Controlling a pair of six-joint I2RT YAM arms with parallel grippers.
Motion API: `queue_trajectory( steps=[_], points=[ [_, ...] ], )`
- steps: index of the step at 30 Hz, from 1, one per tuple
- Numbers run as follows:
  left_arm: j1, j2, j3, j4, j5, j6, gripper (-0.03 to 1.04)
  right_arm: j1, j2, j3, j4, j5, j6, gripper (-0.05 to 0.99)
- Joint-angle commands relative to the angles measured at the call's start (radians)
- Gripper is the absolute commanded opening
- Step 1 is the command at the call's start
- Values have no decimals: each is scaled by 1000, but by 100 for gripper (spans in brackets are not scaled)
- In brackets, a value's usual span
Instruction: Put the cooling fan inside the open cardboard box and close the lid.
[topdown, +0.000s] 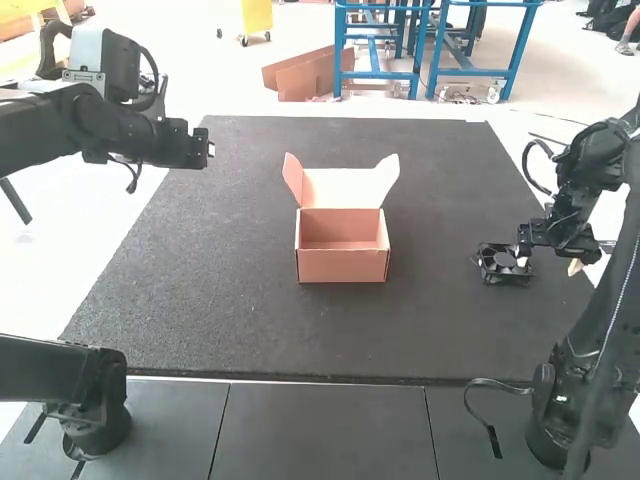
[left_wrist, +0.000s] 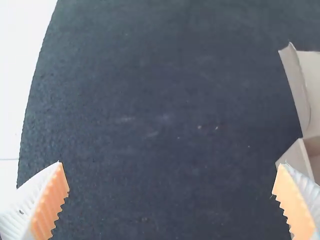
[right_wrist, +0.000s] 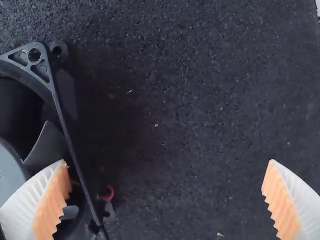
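At the high view's right, the cooling fan (topdown: 497, 263) is seen just frame-left of the right pincer (topdown: 548, 264), which is spread wide.

the high view looks forward and down from above and behind both arms, far enough off to take in the whole dark fuzzy table mat (topdown: 200, 280), with the open brown cardboard box (topdown: 342, 245) at its middle. the left wrist view faces steeply down on the mat from some height; it shares with the high view the box's raised lid flap (left_wrist: 296, 85), caught at one edge. the right wrist view hangs very close over the mat and shares with the high view the black square-framed cooling fan (right_wrist: 30, 100), cut off by the frame.
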Motion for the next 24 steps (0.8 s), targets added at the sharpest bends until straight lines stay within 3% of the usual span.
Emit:
queue_trajectory(
  steps=[1,3,10,16,24],
  points=[
    [9,-6,53,6,4,-10,97,-6,23,5,-11,25,29,75],
    [9,-6,53,3,4,-10,97,-7,28,2,-17,11,40,59],
    [10,-11,64,-11,4,-10,97,-6,80,-27,-10,-15,38,38],
    [9,-14,67,-20,4,-9,97,-6,93,-41,16,-81,47,-2],
    [9,-13,64,-20,3,-10,97,-6,29,-27,30,-127,95,-2]
  ],
)
